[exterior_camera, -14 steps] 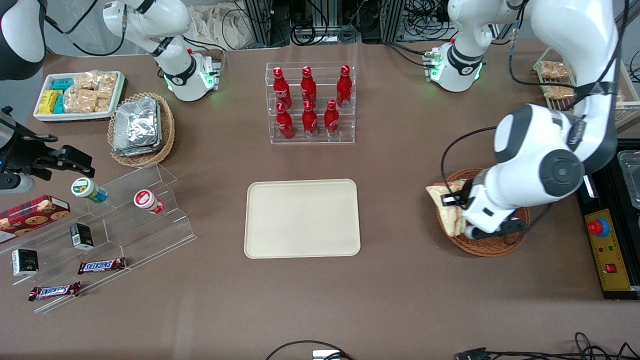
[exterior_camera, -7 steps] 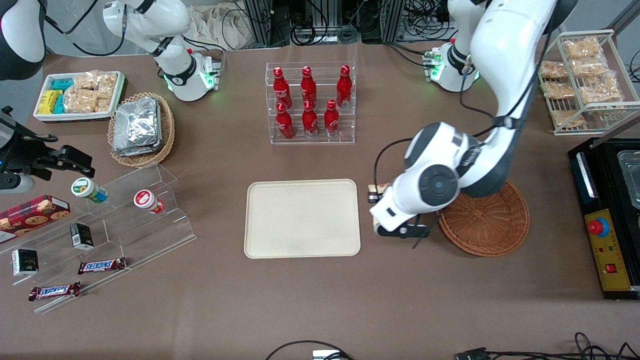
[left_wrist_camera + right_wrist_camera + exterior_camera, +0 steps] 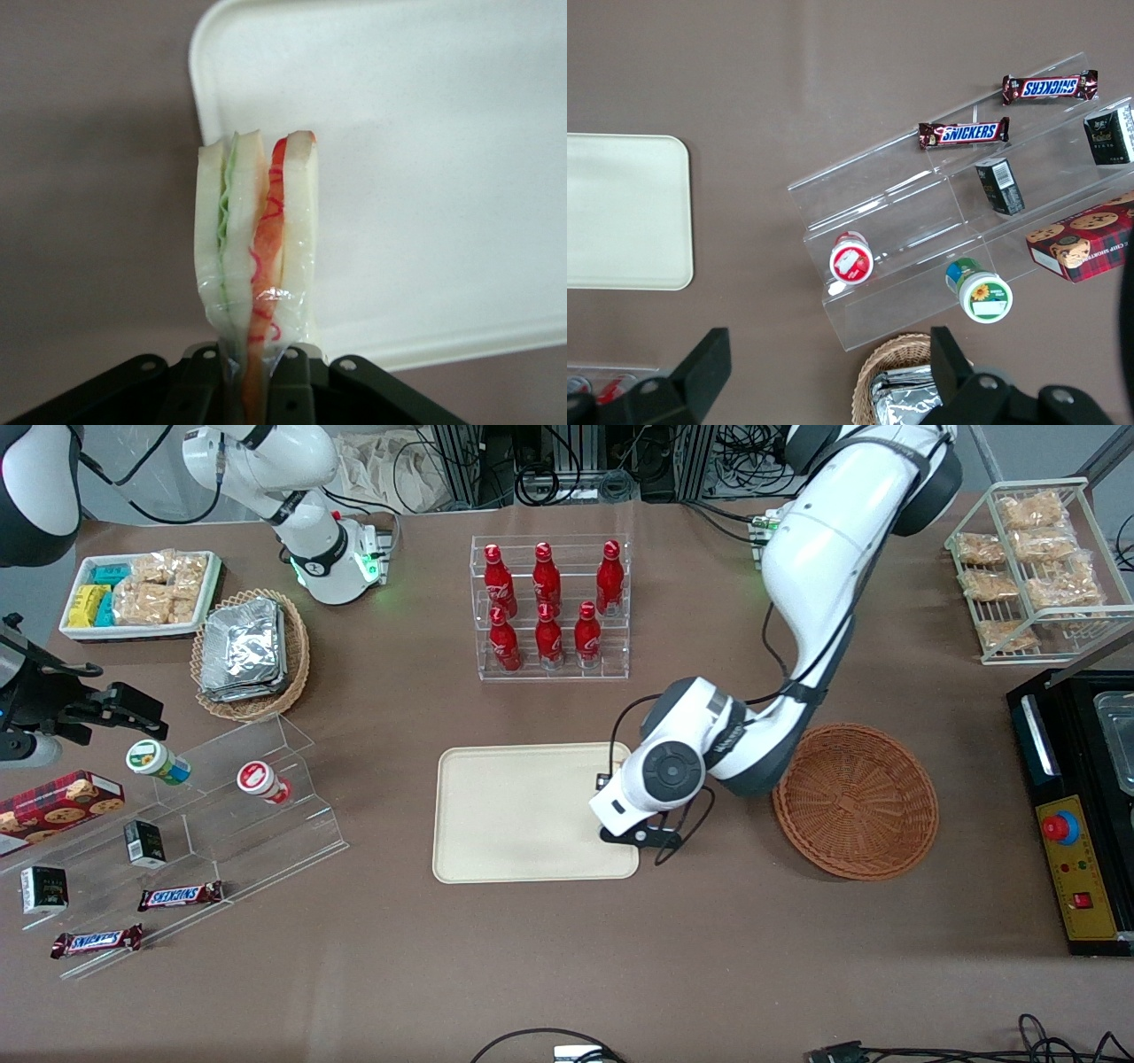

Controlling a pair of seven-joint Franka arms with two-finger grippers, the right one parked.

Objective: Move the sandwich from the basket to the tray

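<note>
Now carried out of the basket point(image 3: 855, 801), sandwich point(image 3: 255, 239) pinched in gripper point(image 3: 257, 372), over tray point(image 3: 523, 815) edge; release next.

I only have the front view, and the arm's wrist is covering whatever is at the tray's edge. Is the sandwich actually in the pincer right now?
Observer: Yes. The left wrist view shows the pincer shut on the sandwich, gripping it at one end.
Operator: Is it over the tray?
Observer: Only partly. It lines up with the rim of the tray near a rounded corner, with one slice over the tray and the other over the bare table.
Operator: What does the sandwich look like from there?
Observer: It is in clear wrap, and its cut edge faces the camera, showing green and red filling between pale slices.
</note>
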